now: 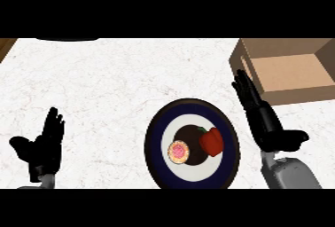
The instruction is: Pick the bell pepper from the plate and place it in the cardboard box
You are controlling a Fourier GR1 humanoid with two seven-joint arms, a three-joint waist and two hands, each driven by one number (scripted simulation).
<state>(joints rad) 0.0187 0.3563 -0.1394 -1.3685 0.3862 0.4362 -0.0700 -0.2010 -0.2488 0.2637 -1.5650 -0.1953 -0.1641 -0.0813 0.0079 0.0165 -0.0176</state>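
Pepper not yet grasped; a neighbour crowds it.

My right hand (pixel 263 116), fingers straight, hangs beside the plate (pixel 157 133) near the worktop's front edge; reaching the bell pepper (pixel 211 142) could knock the dark food touching-close. The cardboard box (pixel 288 66) waits at the far right corner; my left hand (pixel 40 144) rests open.

A kitchen: a white marbled counter (pixel 118 80) fills the frame, with a dark-rimmed plate (pixel 157 146) of food at lower centre.

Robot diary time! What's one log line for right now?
bell pepper: on plate | cardboard box: open | right hand: open, beside plate | left hand: open, resting at left
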